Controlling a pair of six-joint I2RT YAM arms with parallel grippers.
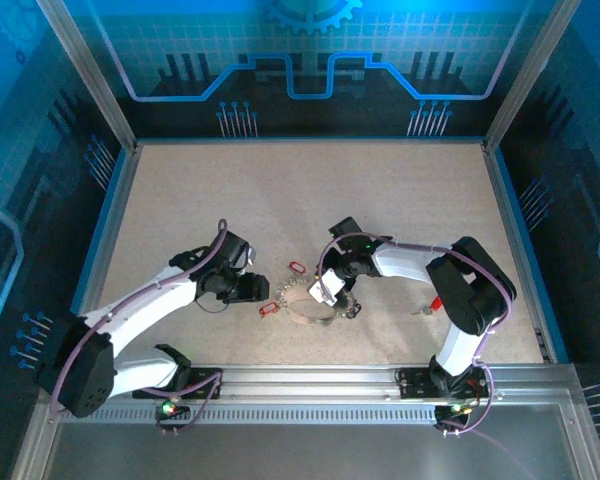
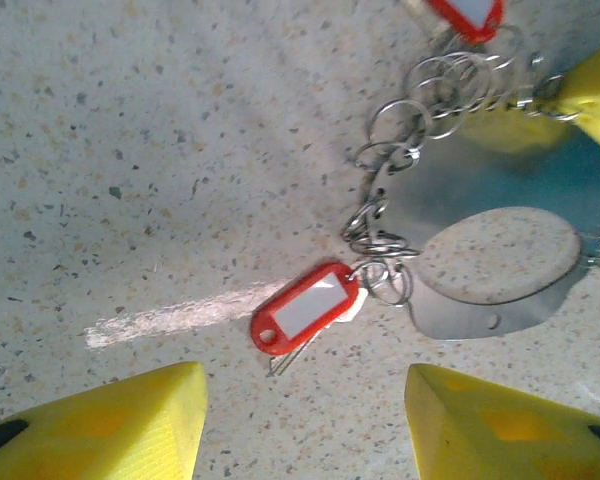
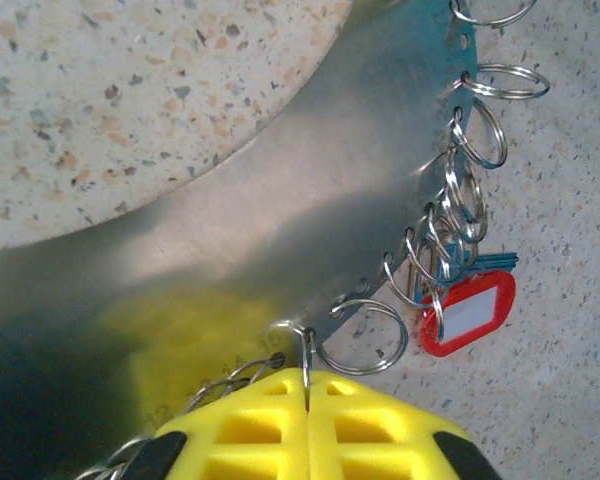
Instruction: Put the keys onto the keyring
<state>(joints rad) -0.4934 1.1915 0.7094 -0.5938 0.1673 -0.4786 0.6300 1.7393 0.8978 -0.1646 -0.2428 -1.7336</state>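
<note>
Hovering low over the desk (image 1: 280, 190), left hand (image 2: 302, 390) has its yellow fingers (image 2: 110, 425) spread wide w/ nothing btwn them; right hand (image 3: 307, 385) is pressed together, pinching a thin split ring (image 3: 307, 352) that hangs at the edge of the keyring (image 3: 280, 200).

Key relation: nearest of the keys, a red-tagged key (image 2: 305, 308), lies flat on the desk just ahead of the left hand, roughly centred on the gap btwn its fingers; long axis runs diagonal in left wrist view, hole end toward the hand, ringed end toward the keyring; from above it sits btwn left hand and keyring, so left arm is the nearer one. Whether its small ring is hooked to the keyring: cannot tell. Fingers would close nearly along the tag's length, so prob. a wrist turn is needed to pinch its narrow side.

Materials: keyring is a flat plate of dull grey metal with a large hole, lying face up, small holes along the rim; shiny wire rings (image 2: 450, 85) bunch along it like chain. Tag is glossy red plastic, rounded oblong, white label window; thin metal sliver peeks from under it. Second red-tagged key (image 3: 468, 312) hangs near the right hand, blue piece behind it. Desk is matte, speckled beige, one white scuff (image 2: 170, 315).
</note>
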